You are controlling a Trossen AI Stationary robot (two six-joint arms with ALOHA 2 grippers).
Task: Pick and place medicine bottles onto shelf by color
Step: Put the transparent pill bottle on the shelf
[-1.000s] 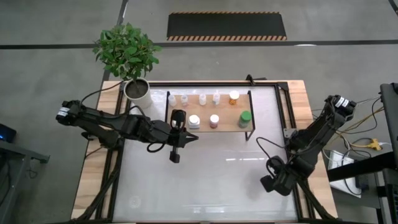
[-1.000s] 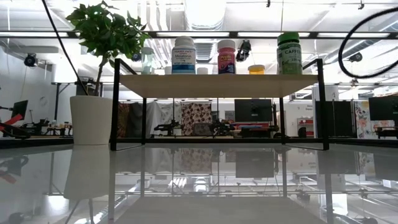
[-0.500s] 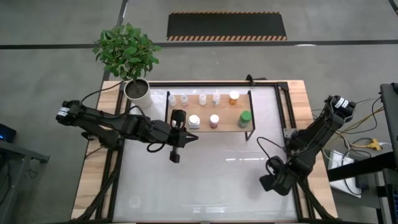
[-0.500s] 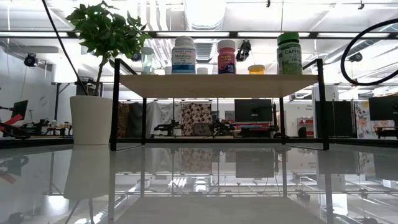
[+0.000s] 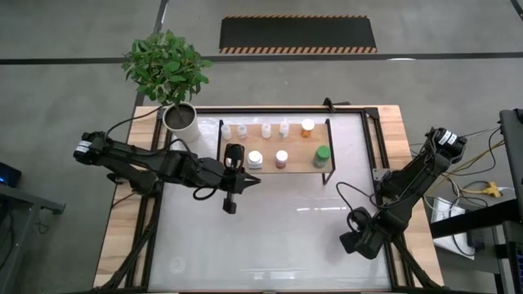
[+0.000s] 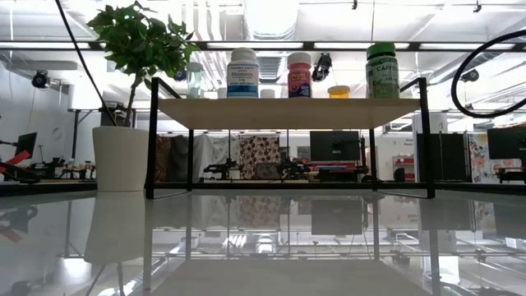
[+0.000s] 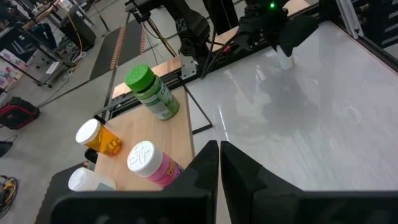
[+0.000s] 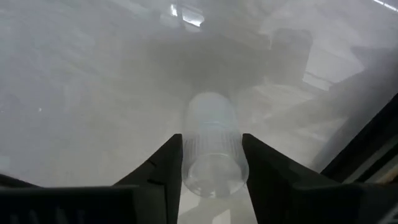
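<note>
While most of the small medicine bottles point(image 5: 278, 144) stand on the low light-wood shelf with the thin black frame point(image 5: 296, 162), one clear, ribbed plastic bottle point(image 8: 212, 145) stands on the glossy white table top point(image 5: 278, 237) near its right edge, well apart from the shelf. It sits between the two dark fingers point(image 8: 166, 163) of the right gripper point(image 8: 211, 163), which is down low at the table's near right corner point(image 5: 353, 241). The jaws are apart on either side of the bottle; whether they already press on it I cannot tell.

On the shelf, the green-capped green bottle point(image 7: 152, 93) stands at the right end of the near row, with a pinkish white-capped bottle point(image 7: 153, 166) and a white jar point(image 5: 256, 159) beside it. An orange bottle point(image 7: 98, 138) and smaller white and clear bottles stand in the row behind. From table height, the green-capped bottle point(image 6: 381, 71), the pink one point(image 6: 299, 75) and the white jar point(image 6: 243, 73) show upright on the board.

The left gripper point(image 7: 219, 163) hangs over the table just in front of the shelf's left end point(image 5: 231, 196), jaws together and empty. A leafy green plant in a white pot point(image 5: 178, 114) stands at the table's far left corner.
</note>
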